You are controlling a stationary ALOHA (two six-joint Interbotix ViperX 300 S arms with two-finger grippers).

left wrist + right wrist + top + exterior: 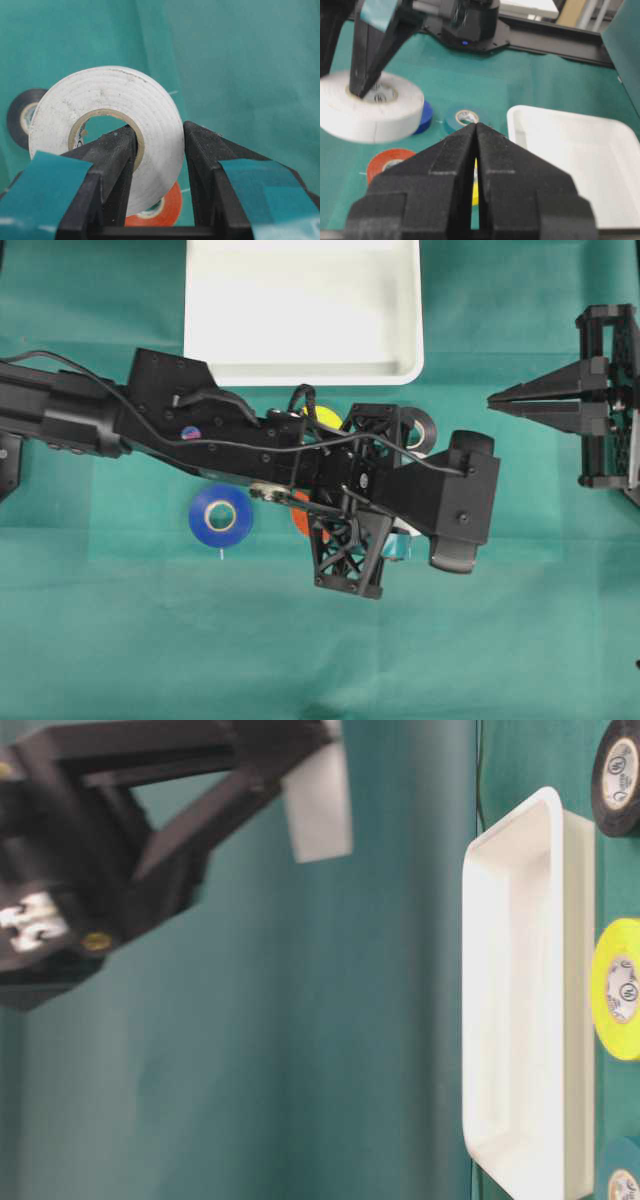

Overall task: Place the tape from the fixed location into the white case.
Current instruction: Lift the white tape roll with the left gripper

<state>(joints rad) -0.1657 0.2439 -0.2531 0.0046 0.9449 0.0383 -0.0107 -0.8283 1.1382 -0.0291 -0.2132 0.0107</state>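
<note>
My left claw (159, 145) grips the tape (107, 132) through its wall: one finger in the core, one outside, so the ring can't slip. The tape hangs lifted off the tabletop (120, 640), above the orange roll (162, 210), near the middle. The case (300, 310) sits empty at the far edge, so carrying is next. My right claw (476, 150) is pressed together, holding nothing, parked aside.

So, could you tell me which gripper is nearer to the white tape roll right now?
Left. The left gripper is clamped on the white tape roll, one finger through its core, one outside the wall. The right gripper sits shut, well off to the side, touching nothing.
</note>
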